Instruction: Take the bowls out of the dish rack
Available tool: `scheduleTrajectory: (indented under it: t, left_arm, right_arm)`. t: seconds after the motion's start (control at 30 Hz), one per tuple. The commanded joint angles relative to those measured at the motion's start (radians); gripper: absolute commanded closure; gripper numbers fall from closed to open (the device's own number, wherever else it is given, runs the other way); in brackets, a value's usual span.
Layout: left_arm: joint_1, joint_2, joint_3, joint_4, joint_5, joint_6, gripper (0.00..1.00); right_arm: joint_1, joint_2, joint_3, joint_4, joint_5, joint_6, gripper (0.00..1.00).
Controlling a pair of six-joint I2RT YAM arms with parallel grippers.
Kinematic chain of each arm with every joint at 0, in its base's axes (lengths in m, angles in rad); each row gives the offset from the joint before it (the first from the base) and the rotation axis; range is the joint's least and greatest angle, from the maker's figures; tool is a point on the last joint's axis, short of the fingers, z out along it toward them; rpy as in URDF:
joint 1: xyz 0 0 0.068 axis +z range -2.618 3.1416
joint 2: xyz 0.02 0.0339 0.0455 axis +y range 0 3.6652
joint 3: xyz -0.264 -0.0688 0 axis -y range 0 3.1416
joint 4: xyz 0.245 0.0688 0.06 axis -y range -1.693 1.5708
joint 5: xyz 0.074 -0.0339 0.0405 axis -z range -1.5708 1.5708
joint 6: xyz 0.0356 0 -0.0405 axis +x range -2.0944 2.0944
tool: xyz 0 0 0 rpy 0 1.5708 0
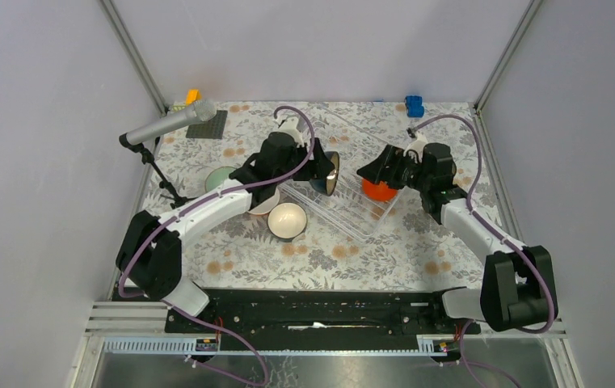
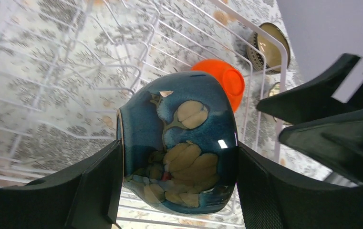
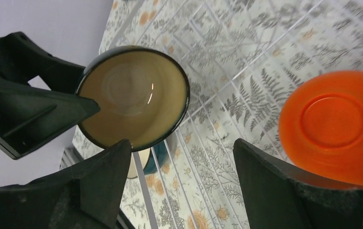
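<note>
1. Our left tool (image 2: 179,191) was clenched on the glossy dark blue round ceramic bowl painted with cream leaves (image 2: 179,148). One finger pressed each side of its curved wall.
2. That bowl was tipped on its side, its cream inside facing the right tool (image 3: 184,191). It hung above the white wire-grid dish rack (image 2: 122,71) and looked clear of the wires.
3. The right tool was released and empty, jaws wide apart. The bright orange round bowl (image 3: 334,124) lay upside down in the rack, partly behind the tool's right finger.
4. We judged the glazed wall slippery and the hold to be on a curve. The grip should therefore be firm and the wrist steady, with no quick turns.
5. We thought it best to keep the bowl clear of the wires first. The bowl could then be handed over to the right tool.
6. On the left tool's side a cream round bowl (image 1: 287,220) and a pale green round bowl (image 1: 221,178) sat on the floral-patterned surface (image 1: 368,250). A bare patch of it, not touching either, would suit the set-down.
7. The two tools were near each other, so we judged the left should hold on until the right had gripped the blue bowl.
</note>
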Motion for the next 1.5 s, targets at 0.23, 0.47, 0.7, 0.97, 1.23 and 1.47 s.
scheduleTrajectory:
  t: [0.23, 0.47, 0.7, 0.97, 1.23, 1.47]
  left_arm:
    - [0.096, -0.075, -0.139, 0.515, 0.386, -0.365, 0.71]
    - [0.096, -0.024, -0.166, 0.724, 0.534, -0.524, 0.71]
    - [0.096, 0.030, -0.169, 0.850, 0.606, -0.619, 0.71]
    - [0.093, -0.045, -0.146, 0.519, 0.464, -0.415, 0.06]
    - [0.038, -0.160, -0.103, 0.121, 0.156, -0.163, 0.01]
    - [-0.102, -0.115, 0.014, -0.102, -0.006, 0.043, 0.01]
  right_arm:
    - [0.071, 0.064, -0.020, 0.106, -0.024, 0.007, 0.23]
    - [0.087, 0.083, 0.008, 0.068, -0.010, 0.020, 0.26]
    - [0.091, 0.058, 0.041, 0.032, -0.015, 0.052, 0.62]
    - [0.091, -0.034, 0.129, -0.209, 0.227, 0.042, 1.00]
    - [0.091, -0.198, 0.160, -0.456, 0.704, 0.119, 1.00]
    - [0.090, -0.283, 0.203, -0.764, 1.156, 0.295, 1.00]
